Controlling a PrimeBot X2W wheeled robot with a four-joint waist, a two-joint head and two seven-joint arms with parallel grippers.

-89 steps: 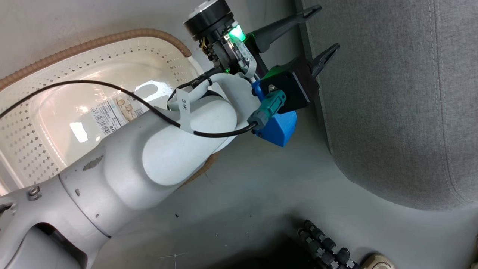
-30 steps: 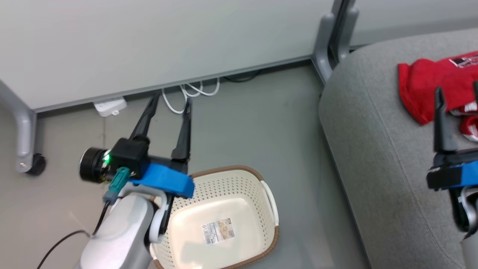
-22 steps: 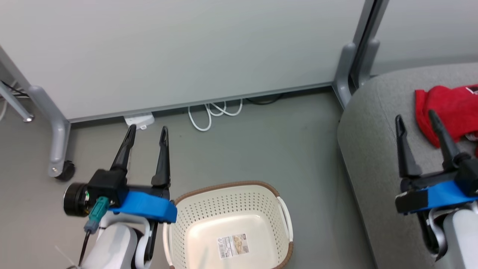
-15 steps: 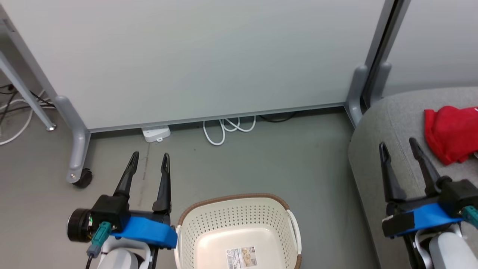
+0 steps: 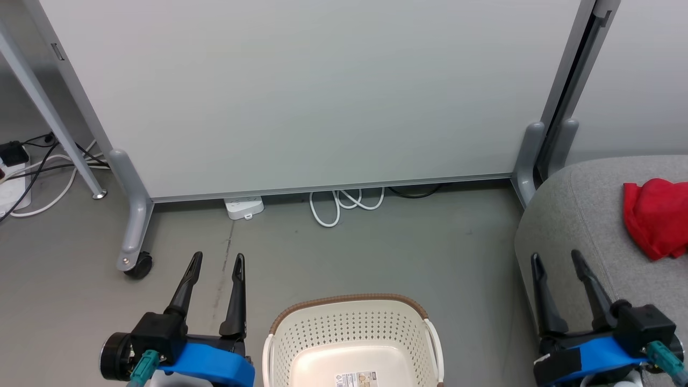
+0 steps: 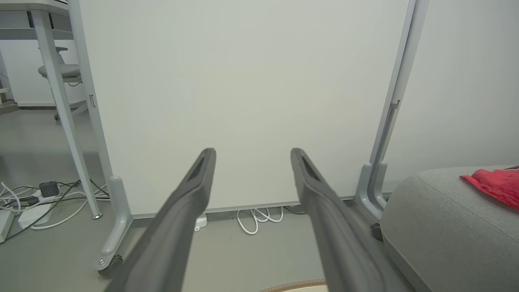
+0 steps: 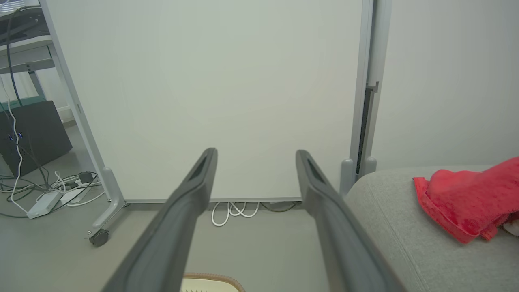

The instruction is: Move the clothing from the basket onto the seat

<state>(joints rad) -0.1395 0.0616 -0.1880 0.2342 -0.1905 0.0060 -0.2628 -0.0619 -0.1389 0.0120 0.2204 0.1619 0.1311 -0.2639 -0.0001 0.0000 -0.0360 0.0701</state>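
Head view: my L gripper [image 5: 219, 257], R gripper [image 5: 555, 255] spread, empty; clothing [image 5: 656, 226] on seat [image 5: 580, 215] at 3 o'clock, nearer R.

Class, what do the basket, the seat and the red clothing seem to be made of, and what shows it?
Basket: likely smooth cream plastic, with punched holes and a brown woven-look rim. Seat: matte grey fabric, visibly textured. Clothing: soft red cloth, folded and creased.

Bright even light, soft faint shadows (wrist views bowed), sharp focus
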